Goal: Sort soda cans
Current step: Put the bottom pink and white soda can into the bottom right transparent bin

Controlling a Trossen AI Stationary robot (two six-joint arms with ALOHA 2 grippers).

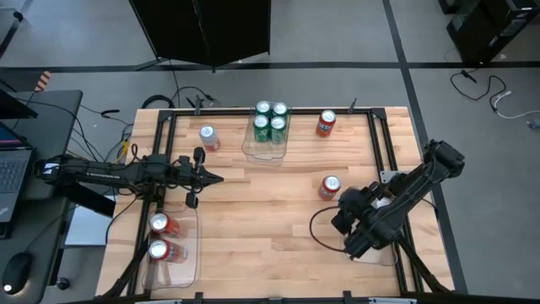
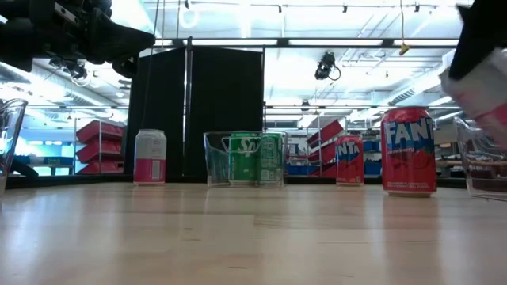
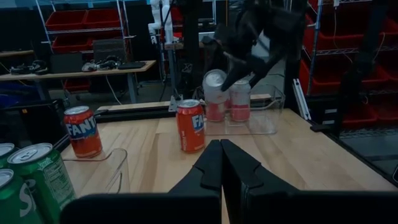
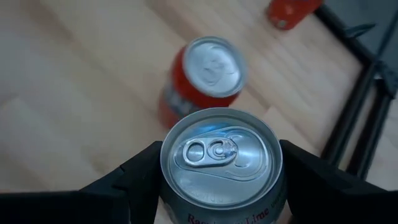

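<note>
My right gripper (image 4: pixel 219 171) is shut on a silver-white soda can (image 4: pixel 217 155) at the table's right, above a clear tray (image 3: pixel 264 115) in which another silver-white can (image 3: pixel 240 99) stands. A red can (image 4: pixel 205 74) stands on the wood beside it, and another red can (image 1: pixel 326 124) stands at the far edge. Several green cans (image 1: pixel 270 122) stand in a clear tray at the far middle. A silver-white can (image 1: pixel 208 138) stands far left. My left gripper (image 3: pixel 221 146) waits shut and level over the table's left, touching nothing. My right gripper pinches the silver-white can between its two fingers (image 4: pixel 134 183), one on each side of the can's wall just below the top rim (image 4: pixel 168 180). The fingers come slanting down from above. The can is tilted and lifted clear, over the tray's edge.
A clear tray (image 1: pixel 190 253) at the near left holds two reddish cans (image 1: pixel 160 236). A black frame (image 1: pixel 384 143) runs along the table's edges. Bare wood lies across the table's middle and near side.
</note>
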